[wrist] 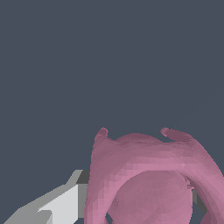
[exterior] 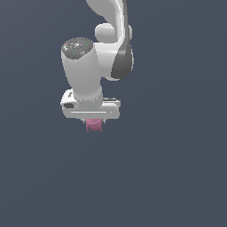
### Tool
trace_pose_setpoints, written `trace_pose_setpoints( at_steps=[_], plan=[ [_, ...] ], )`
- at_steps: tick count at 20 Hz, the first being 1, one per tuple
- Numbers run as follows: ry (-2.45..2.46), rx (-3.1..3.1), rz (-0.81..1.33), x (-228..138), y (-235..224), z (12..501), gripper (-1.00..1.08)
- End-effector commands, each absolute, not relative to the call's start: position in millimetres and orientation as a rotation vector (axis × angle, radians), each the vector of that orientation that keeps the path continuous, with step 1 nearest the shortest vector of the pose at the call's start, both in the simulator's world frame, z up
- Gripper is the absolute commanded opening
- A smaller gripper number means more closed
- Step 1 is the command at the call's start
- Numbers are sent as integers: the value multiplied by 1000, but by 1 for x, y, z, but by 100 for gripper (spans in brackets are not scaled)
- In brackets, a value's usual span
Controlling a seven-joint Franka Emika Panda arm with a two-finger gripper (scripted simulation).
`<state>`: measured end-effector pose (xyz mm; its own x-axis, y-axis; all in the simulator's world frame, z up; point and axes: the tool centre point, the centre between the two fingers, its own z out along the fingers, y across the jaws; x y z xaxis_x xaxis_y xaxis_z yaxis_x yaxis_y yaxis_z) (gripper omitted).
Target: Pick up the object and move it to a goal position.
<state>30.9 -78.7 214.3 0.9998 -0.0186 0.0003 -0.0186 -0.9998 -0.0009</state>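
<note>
— white arm [exterior: 95,57] over the slate ground, gripper [exterior: 93,120] pointing down?
— yes. jaws pinch the pink object [exterior: 93,125], which sits just under the hand.
— and up close?
— a finger [wrist: 57,203] touches the object's [wrist: 148,179] side.

Object [exterior: 93,125] directly beneath claw [exterior: 94,120]

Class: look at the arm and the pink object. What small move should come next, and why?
Probably carry it on toward the goal, grip unchanged. The pink object sits right under the gripper, and in the wrist view it fills the space beside a finger, so it seems held. No goal marker shows, so the direction is unclear.
</note>
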Motion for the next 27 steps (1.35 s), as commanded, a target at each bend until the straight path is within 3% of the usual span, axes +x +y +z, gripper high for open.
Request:
trace_pose_setpoints(
  at_steps=[1, 14, 27],
  plan=[
    [28, -3139, 0, 24, -96, 240, -100],
    [28, -3140, 0, 1, -178, 355, -100],
    [28, -3141, 0, -2, -202, 388, -100]
  ],
)
